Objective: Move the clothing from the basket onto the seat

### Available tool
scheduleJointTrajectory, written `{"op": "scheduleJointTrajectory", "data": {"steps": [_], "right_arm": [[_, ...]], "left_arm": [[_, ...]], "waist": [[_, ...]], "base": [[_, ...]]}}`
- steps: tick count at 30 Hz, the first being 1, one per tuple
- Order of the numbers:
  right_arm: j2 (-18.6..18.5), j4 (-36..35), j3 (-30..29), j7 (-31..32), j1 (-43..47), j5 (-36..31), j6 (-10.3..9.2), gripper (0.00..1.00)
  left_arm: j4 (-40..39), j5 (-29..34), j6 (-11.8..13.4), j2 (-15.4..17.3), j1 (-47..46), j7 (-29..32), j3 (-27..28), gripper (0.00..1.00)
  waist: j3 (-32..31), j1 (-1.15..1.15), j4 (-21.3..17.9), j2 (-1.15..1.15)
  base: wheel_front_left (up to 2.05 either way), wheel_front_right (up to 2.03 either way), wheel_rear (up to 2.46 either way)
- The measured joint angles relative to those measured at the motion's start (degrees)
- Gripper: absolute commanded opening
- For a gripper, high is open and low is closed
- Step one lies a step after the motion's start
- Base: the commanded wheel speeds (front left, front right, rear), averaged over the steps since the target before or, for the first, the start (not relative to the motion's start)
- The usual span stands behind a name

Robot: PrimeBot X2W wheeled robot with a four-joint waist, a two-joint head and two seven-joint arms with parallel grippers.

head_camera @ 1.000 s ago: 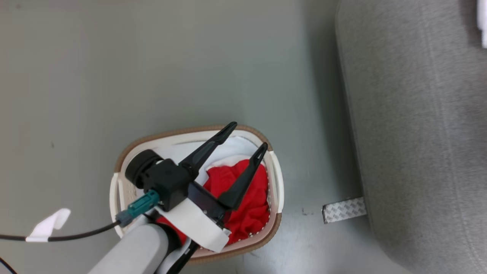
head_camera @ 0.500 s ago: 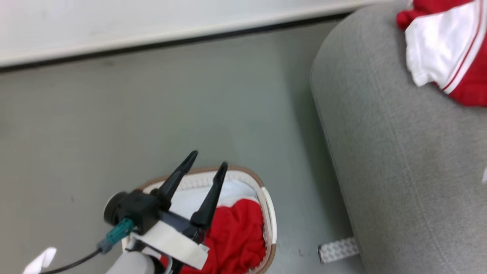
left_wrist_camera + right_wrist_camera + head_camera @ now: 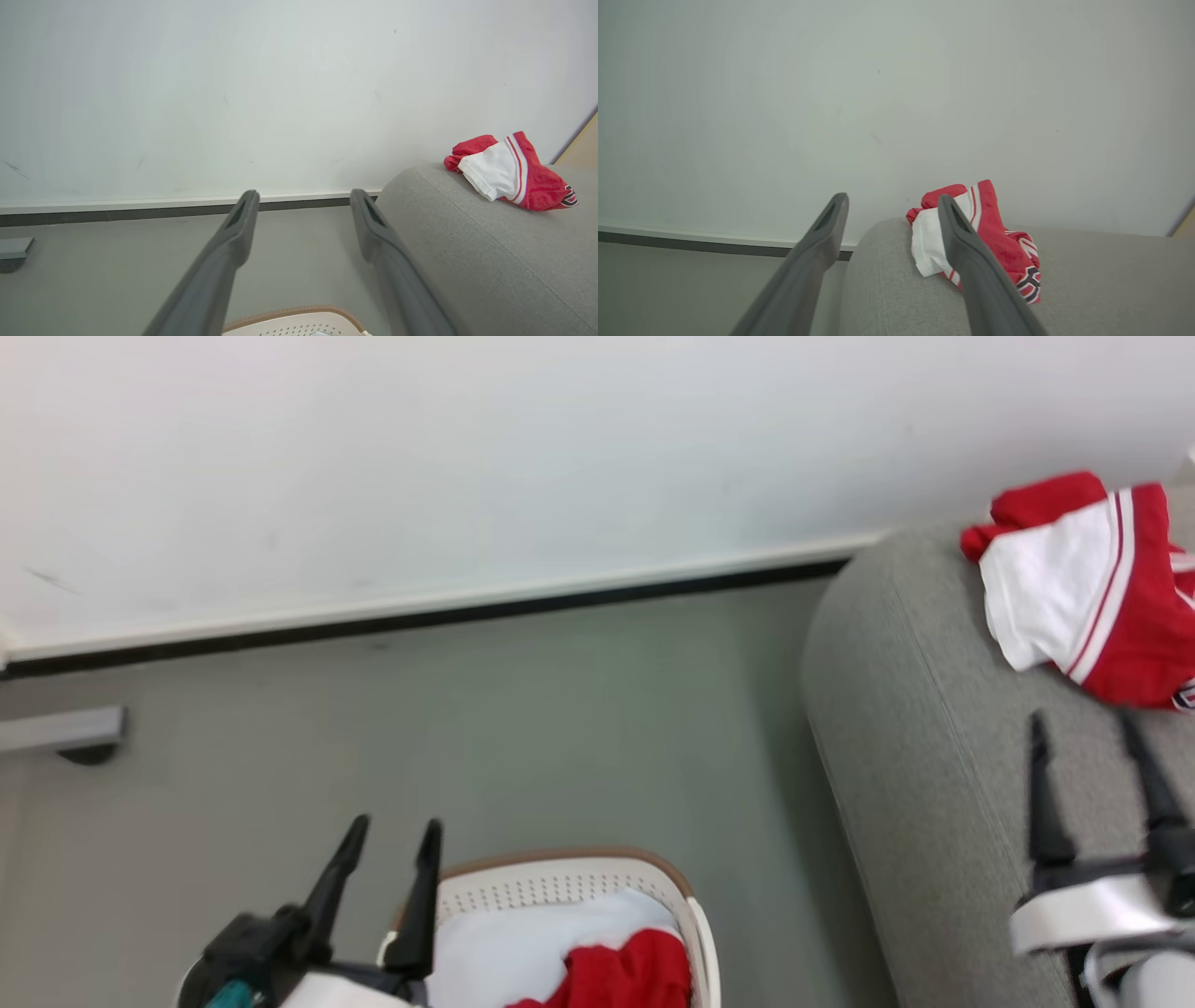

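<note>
A red and white garment (image 3: pixel 1088 588) (image 3: pixel 509 172) (image 3: pixel 994 238) lies crumpled on the far end of the grey seat (image 3: pixel 943 775) (image 3: pixel 490 261) (image 3: pixel 1087 280). More red clothing (image 3: pixel 625 971) rests on white lining inside the basket (image 3: pixel 560 877) (image 3: pixel 299 319) on the floor at the bottom of the head view. My left gripper (image 3: pixel 390 831) (image 3: pixel 303 200) hovers open and empty over the basket's left side. Open and empty too, my right gripper (image 3: pixel 1083 721) (image 3: pixel 892 200) stands above the seat, short of the garment.
A white wall (image 3: pixel 467 457) with a dark baseboard (image 3: pixel 420 616) runs behind the grey floor (image 3: pixel 513 728). A small grey block (image 3: pixel 61 728) sits at the wall's foot on the left.
The head camera has tilted up, bringing the wall and the garment on the seat into view. The right gripper has come into view over the seat. The left gripper has risen out of the basket.
</note>
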Motion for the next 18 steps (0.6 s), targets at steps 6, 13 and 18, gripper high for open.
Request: {"op": "scheduleJointTrajectory", "data": {"steps": [6, 13, 18], "right_arm": [[0.2, -0.3, 6.7, 0.0, 6.1, 3.6, -0.01, 1.00], [0.1, 0.6, 10.3, 0.0, 11.8, 6.6, -0.01, 1.00], [0.2, 1.2, 11.5, 0.0, 13.7, 8.0, -0.01, 1.00]], "left_arm": [[0.8, 3.7, -2.4, -4.5, 5.7, 0.0, 7.5, 1.00], [1.5, 7.7, -7.4, -8.8, 10.6, 0.0, 14.7, 1.00], [1.8, 9.9, -9.6, -10.9, 12.3, 0.0, 17.6, 1.00]], "waist": [[-4.5, 0.00, 2.2, 0.00], [-8.2, 0.00, 3.1, 0.00], [-9.4, 0.00, 2.6, 0.00]], "base": [[0.00, 0.00, 0.00], [0.00, 0.00, 0.00], [0.00, 0.00, 0.00]]}}
